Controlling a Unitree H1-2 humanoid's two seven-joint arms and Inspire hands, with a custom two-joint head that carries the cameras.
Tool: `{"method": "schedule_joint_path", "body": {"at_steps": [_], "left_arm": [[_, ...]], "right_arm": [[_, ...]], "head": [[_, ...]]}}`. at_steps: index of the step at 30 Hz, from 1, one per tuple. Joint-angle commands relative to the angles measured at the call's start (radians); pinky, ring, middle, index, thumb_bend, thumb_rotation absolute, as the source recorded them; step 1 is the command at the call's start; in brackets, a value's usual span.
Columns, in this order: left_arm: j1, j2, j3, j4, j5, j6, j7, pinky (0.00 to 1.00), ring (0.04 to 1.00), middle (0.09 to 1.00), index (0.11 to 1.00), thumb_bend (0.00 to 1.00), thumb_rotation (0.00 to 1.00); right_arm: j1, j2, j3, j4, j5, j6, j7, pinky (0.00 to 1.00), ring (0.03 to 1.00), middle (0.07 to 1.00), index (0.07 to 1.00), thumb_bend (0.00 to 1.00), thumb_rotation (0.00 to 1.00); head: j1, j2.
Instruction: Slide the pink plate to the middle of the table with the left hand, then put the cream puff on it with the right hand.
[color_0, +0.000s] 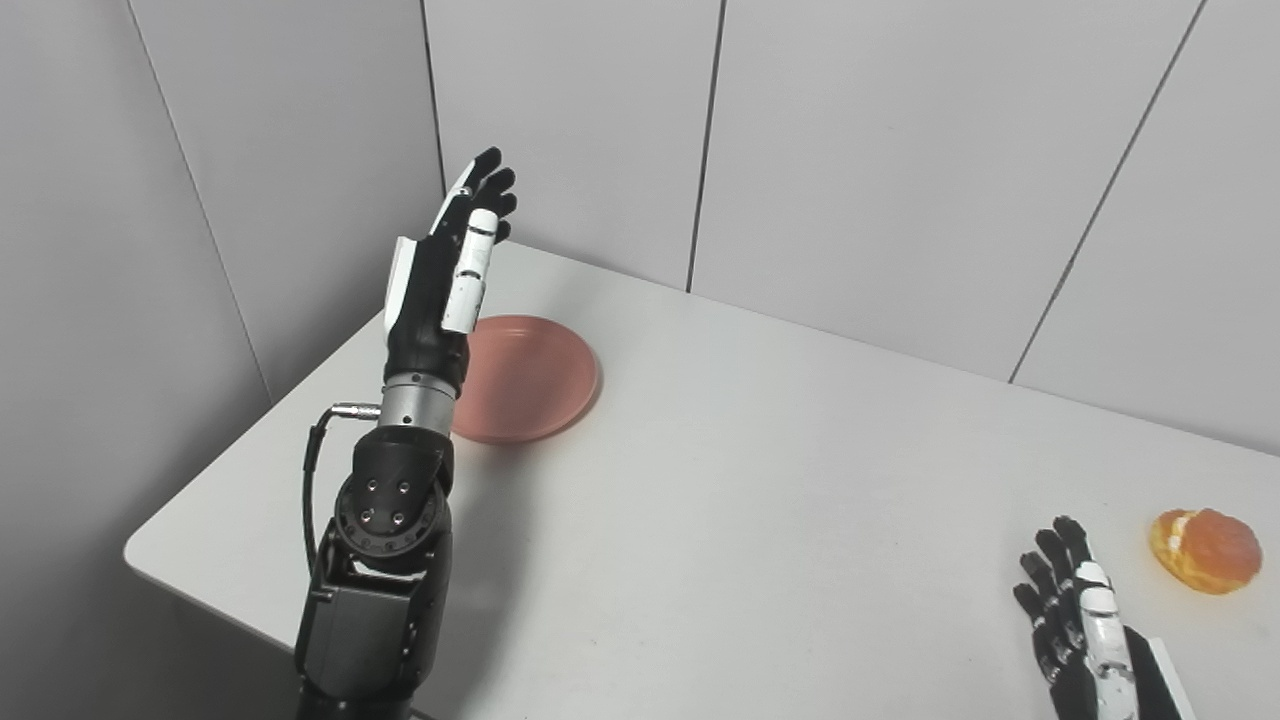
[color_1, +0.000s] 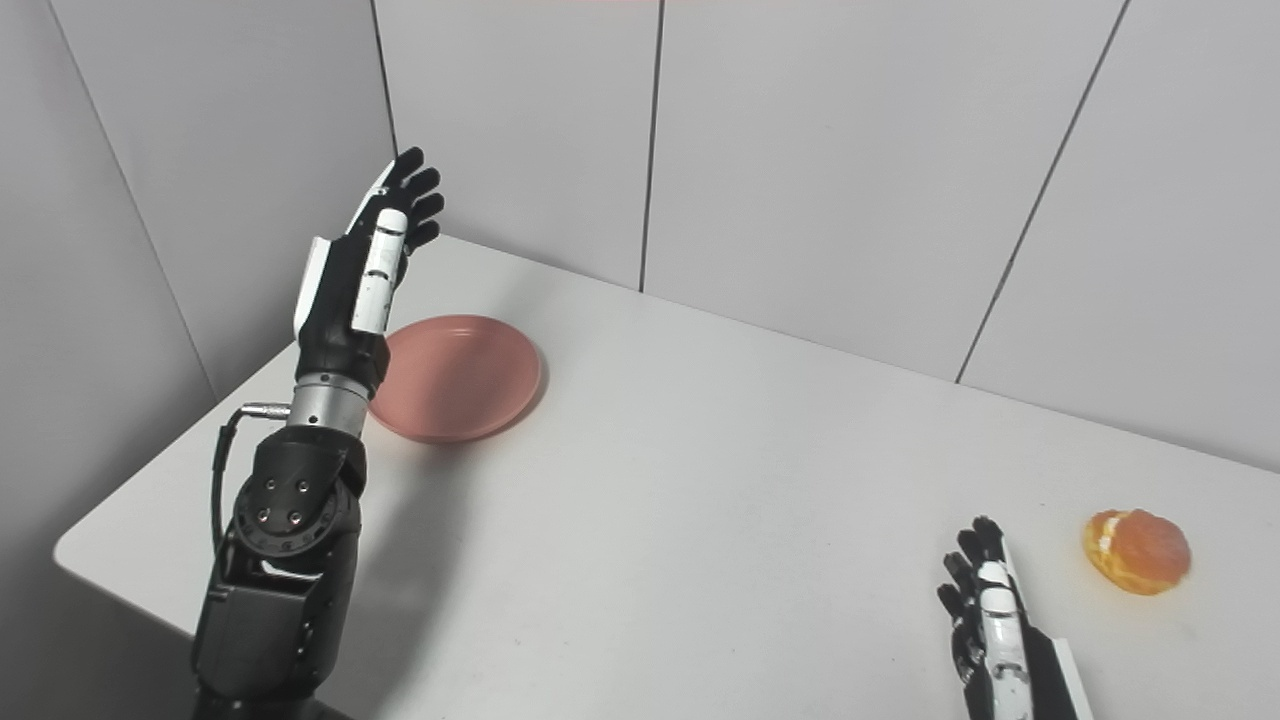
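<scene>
Left hand raised beside the pink plate, the slide toward the middle not yet begun.

The left hand (color_0: 445, 270) stood upright at the near-left side of the pink plate (color_0: 530, 375), fingers extended and held close together, holding nothing; whether its lower edge touched the rim could not be told. The plate sat near the far left corner of the white table (color_0: 750, 500). To do this step well, the hand would probably need to come down with its fingers against the plate's outer left rim and push evenly toward the centre, keeping the plate flat. The right hand (color_1: 990, 620) rested at the near edge toward the right corner, fingers straight and empty, with the cream puff (color_1: 1137, 552) near it by the right edge, not touched.
</scene>
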Motion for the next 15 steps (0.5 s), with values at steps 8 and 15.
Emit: {"method": "schedule_joint_path", "body": {"at_steps": [8, 15], "left_arm": [[-0.075, 0.094, 0.048, 0.069, -0.042, -0.008, 0.022, 0.86, 0.874, 0.873, 0.854, 0.43, 1.00], [-0.087, 0.113, 0.075, 0.134, -0.086, -0.013, 0.017, 0.86, 0.864, 0.863, 0.834, 0.43, 1.00]], "right_arm": [[-0.020, 0.001, -0.002, -0.027, 0.008, -0.042, 0.007, 1.00, 1.000, 1.000, 1.000, 0.14, 1.00], [-0.022, 0.003, -0.005, -0.025, 0.009, -0.037, 0.005, 1.00, 1.000, 1.000, 1.000, 0.14, 1.00]], "head": [[-0.001, 0.000], [-0.001, 0.000]]}}
